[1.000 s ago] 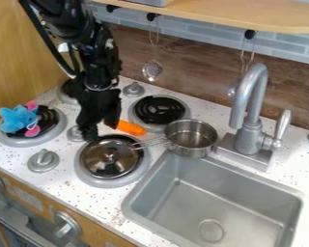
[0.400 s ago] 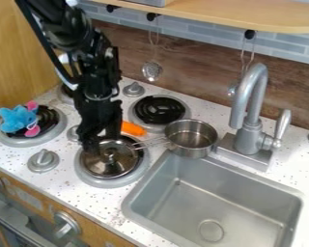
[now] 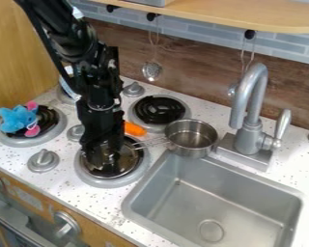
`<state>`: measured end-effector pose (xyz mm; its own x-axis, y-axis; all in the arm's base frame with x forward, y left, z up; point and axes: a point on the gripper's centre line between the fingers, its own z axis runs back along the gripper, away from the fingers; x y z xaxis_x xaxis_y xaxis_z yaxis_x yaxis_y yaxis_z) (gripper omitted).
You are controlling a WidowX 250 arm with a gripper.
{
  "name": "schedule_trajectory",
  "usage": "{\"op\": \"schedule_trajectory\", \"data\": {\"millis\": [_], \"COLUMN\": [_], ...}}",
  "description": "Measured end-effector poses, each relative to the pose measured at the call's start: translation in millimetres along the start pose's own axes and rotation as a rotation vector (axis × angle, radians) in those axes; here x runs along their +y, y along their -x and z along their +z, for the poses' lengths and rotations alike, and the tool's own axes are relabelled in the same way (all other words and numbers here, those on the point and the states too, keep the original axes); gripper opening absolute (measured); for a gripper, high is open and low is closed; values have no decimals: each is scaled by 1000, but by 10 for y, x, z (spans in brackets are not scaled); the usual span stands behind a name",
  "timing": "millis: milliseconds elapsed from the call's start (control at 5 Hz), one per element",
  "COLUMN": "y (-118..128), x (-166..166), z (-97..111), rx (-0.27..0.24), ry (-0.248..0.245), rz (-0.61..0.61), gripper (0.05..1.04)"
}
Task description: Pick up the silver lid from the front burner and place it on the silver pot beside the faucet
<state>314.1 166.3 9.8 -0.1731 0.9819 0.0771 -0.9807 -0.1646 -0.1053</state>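
The black gripper (image 3: 105, 152) hangs straight down over the round metal lid (image 3: 123, 162) on the front burner nearest the sink. Its fingers stand apart, low over the back and left part of the lid, and hide the lid's knob. Whether they touch the lid I cannot tell. Just behind the lid and right of the gripper lies an orange carrot-like piece (image 3: 135, 129), partly hidden. To the right, a small metal pot (image 3: 191, 137) stands at the sink's back left corner, its handle pointing left toward the lid.
A blue and pink plush toy (image 3: 18, 119) lies on the front left burner (image 3: 31, 141). A black coil burner (image 3: 159, 110) sits behind the pot. The grey sink (image 3: 212, 205) and tall faucet (image 3: 248, 111) are at the right. Stove knobs (image 3: 43, 160) rise between burners.
The gripper has come down and toward the viewer, slightly right, from behind the lid to over it, covering the knob. The pot, carrot-like piece and toy have stayed put.
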Motion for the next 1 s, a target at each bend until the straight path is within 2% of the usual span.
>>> {"op": "schedule_trajectory", "data": {"millis": [200,400,600,800,1000], "y": [15,2,10,27,43], "x": [-24,-83,-101,-66,22], "z": [-58,-68,-63,-85,-72], "rx": [-10,-19,-24,-24,-26], "ry": [-5,35,46,35,31], "rz": [-5,3,2,-6,-12], "gripper": [936,650,413,320,320]}}
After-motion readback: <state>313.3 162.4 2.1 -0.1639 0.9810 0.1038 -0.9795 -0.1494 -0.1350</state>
